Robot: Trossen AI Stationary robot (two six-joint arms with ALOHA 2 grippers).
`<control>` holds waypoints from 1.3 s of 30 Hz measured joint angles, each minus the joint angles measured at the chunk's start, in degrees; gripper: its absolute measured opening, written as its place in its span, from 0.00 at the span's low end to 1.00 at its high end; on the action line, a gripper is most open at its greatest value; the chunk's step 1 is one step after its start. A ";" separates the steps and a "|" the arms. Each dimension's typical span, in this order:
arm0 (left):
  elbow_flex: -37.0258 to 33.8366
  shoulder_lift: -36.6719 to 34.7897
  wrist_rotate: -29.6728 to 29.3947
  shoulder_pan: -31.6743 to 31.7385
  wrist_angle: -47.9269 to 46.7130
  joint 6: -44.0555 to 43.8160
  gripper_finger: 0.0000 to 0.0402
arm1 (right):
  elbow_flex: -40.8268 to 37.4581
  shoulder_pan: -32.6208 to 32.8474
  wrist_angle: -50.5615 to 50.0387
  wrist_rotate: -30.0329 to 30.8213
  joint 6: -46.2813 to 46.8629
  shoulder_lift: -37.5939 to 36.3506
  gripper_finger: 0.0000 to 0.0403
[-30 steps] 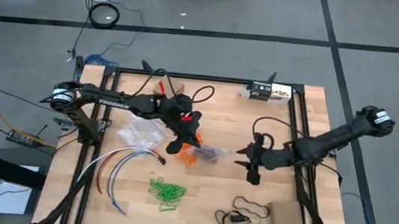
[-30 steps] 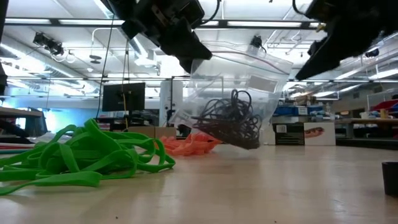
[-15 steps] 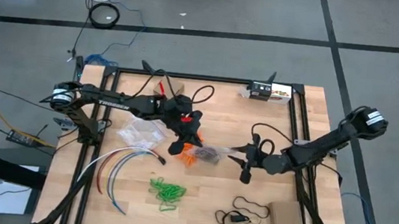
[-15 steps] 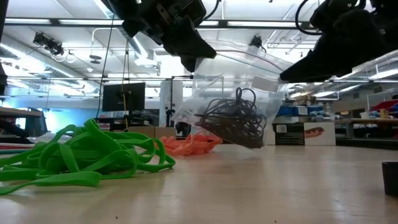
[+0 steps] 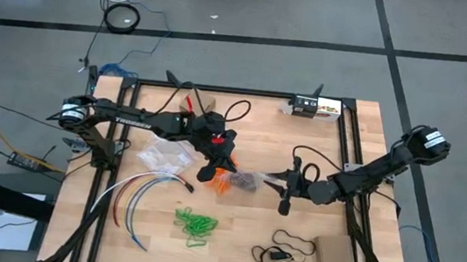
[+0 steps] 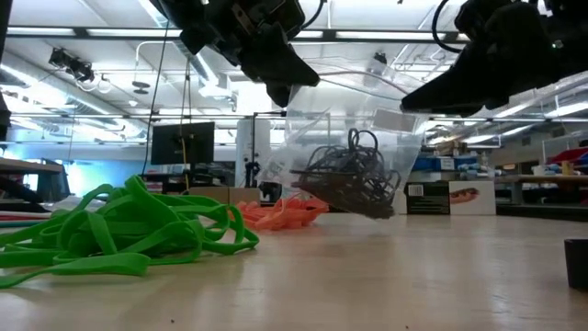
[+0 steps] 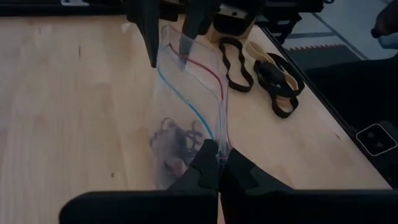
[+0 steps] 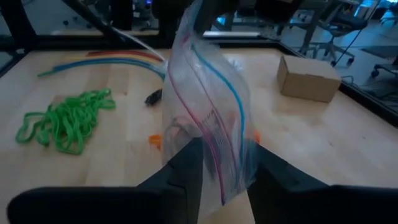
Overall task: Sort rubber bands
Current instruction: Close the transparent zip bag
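Hanging mid-table, the clear bag (image 5: 250, 180) of dark rubber bands (image 6: 354, 173) stretches lengthwise between the arms, the left gripper (image 7: 217, 163) pinched tight on one top corner while the right gripper (image 8: 224, 165), fingers half-spread, straddles the opposite zip edge just short of clamping.

the green rubber bands (image 5: 195, 225) lie in a loose tangled heap on the bench. the orange rubber bands (image 5: 221, 181) form a small pile near the bench's middle, just beside the bag. the dark rubber bands (image 6: 352, 175) sit bunched inside a clear zip bag (image 6: 367, 124) that hangs tilted, its lowest part down near the bench.
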 joint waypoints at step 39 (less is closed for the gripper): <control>22.20 5.29 -7.20 -1.07 -13.69 7.48 0.69 | 17.06 -9.78 -41.66 -15.16 -7.30 -14.47 0.00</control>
